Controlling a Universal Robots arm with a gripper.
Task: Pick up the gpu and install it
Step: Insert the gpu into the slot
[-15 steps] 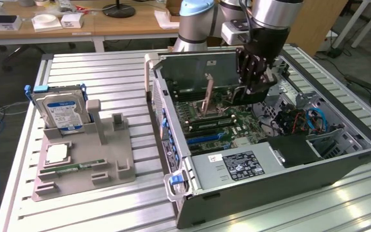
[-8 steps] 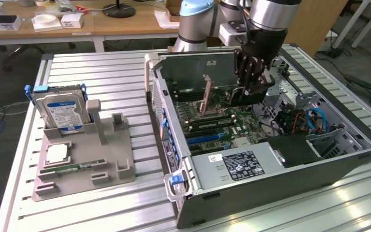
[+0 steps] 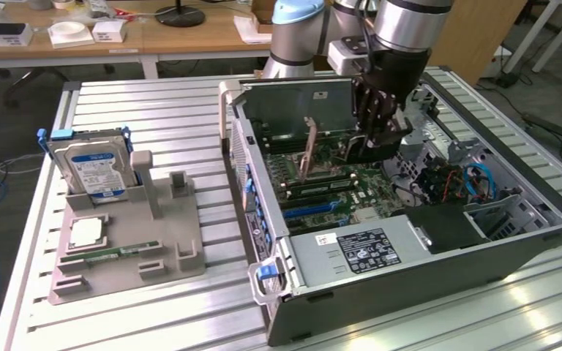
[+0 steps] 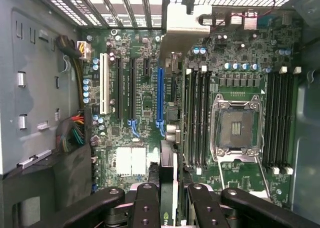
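the claw (image 4: pixel 167 200) is clenched on the gpu (image 4: pixel 169 168), held edge-on inside the open case (image 3: pixel 515 241) above the motherboard (image 4: pixel 240 52). pickup looks done; the card isn't yet seated in the blue slot (image 4: pixel 160 95).

**Arm reaching down, jaws closed on a card**

The silver-and-blue jointed robot arm (image 3: pixel 398 29) points its wrist steeply downward. Its black 2-fingered gripper (image 3: pixel 374 142) hangs low, jaws partly closed, their black fingers (image 4: pixel 147 205) clamped on either face of the thin dark card (image 4: pixel 169 188) held edge-on.
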